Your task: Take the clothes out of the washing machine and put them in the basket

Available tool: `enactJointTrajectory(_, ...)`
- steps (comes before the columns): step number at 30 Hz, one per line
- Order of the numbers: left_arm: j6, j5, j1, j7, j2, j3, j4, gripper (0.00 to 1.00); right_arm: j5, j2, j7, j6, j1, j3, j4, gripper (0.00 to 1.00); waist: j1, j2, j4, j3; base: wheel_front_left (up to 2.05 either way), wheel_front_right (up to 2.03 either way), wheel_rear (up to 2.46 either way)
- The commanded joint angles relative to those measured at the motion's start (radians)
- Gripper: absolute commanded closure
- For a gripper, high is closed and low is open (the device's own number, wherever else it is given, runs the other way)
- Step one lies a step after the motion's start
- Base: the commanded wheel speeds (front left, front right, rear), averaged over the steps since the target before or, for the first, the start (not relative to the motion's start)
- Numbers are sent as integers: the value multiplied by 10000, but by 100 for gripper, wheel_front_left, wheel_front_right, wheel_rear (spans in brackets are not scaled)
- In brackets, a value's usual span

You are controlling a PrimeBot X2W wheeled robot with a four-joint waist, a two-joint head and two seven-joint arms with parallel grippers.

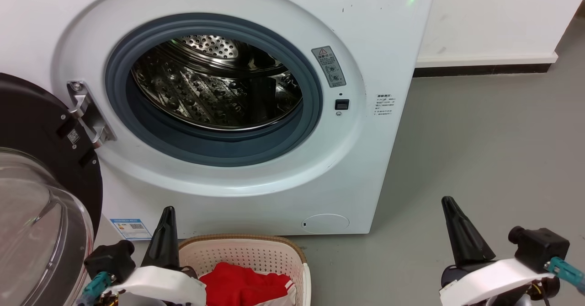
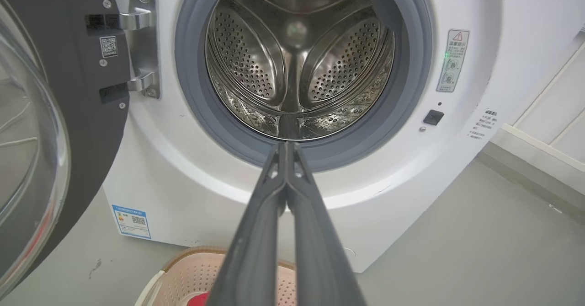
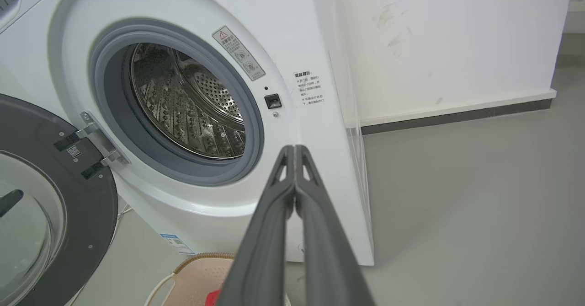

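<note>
Both grippers closed, clothes inside basket rim

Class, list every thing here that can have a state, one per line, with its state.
washing machine: drum shows nothing inside
door: swung open
basket: holds red clothes
left gripper: shut, empty
right gripper: shut, empty

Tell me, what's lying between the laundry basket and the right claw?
Nothing: the head view shows bare grey floor between the laundry basket and the right claw.
</note>
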State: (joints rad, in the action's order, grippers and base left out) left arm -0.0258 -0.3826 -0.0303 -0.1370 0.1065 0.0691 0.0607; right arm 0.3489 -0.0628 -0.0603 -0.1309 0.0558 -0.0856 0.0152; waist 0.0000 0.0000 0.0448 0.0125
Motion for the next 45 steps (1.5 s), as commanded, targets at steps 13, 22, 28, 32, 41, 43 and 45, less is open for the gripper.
enactJointTrajectory(13,350,-2536,549,468,-78,-378,258,100,2782,-182,181,-1,-616,201,-420,100,0,0,-56,-19,0,0,0)
enactJointTrajectory(22,522,-3877,677,729,-130,-561,465,100,4217,-229,301,0,-770,327,-703,100,0,0,-92,-32,0,0,0)
enactJointTrajectory(28,628,-4698,752,893,-162,-676,596,100,5091,-251,379,0,-854,415,-882,100,0,0,-116,-40,0,0,0)
enactJointTrajectory(32,689,-5219,793,999,-185,-744,682,100,5640,-261,426,0,-919,475,-990,100,0,0,-132,-46,0,0,0)
enactJointTrajectory(41,812,-6195,899,1196,-230,-891,838,100,6673,-276,538,0,-1012,597,-1205,100,0,0,-164,-57,0,0,0)
enactJointTrajectory(43,840,-6431,919,1252,-241,-926,875,100,6917,-279,569,0,-1037,627,-1260,100,0,0,-172,-60,0,0,0)
enactJointTrajectory(45,874,-6654,930,1292,-254,-958,913,100,7162,-281,594,0,-1065,657,-1309,100,0,0,-180,-63,0,0,0)
